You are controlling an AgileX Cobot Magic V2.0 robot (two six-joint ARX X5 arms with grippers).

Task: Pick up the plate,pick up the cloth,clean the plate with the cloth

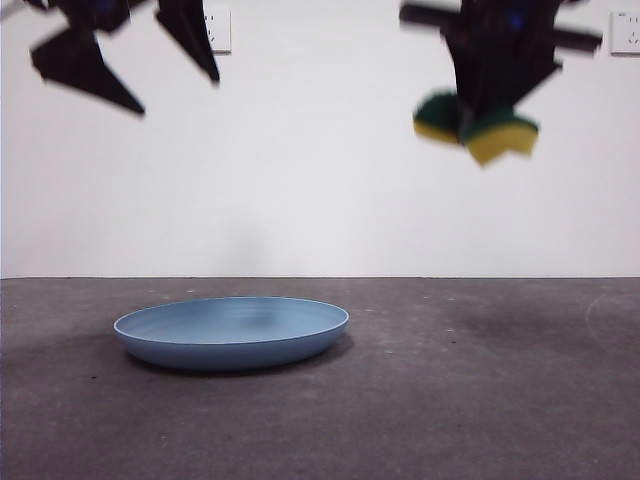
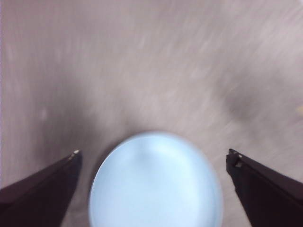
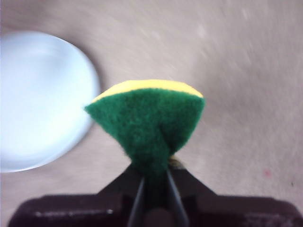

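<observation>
In the front view the plate [image 1: 232,330] lies flat on the dark grey table [image 1: 480,400], at about 7 o'clock from the picture's centre, its low rim level and its hollow facing up. High at 1 o'clock the right gripper [image 1: 490,105] hangs in the air, blurred, with the cloth [image 1: 477,125] pinched in its jaws; the cloth is a yellow sponge with a dark green layer, squeezed so that its two ends bulge out on either side of the jaws, well apart from the plate and far above the table. At 11 o'clock the left gripper [image 1: 175,90] hangs above the plate with its two black jaws spread wide and nothing between them. Two white wall sockets [image 1: 217,28] sit on the white wall behind. In the left wrist view the left gripper [image 2: 152,158] shows its jaws far apart, and the plate [image 2: 156,182] lies on the table [image 2: 151,61] below, in line with the gap between them but not touched by either; the whole picture is blurred. In the right wrist view the right gripper [image 3: 155,182] has its jaws pressed onto the cloth [image 3: 149,120], whose green face fans out toward the camera with a thin yellow edge beyond it. The plate [image 3: 40,99] lies at 9 o'clock on the table [image 3: 246,71], off to the side of the cloth and far beneath it.
</observation>
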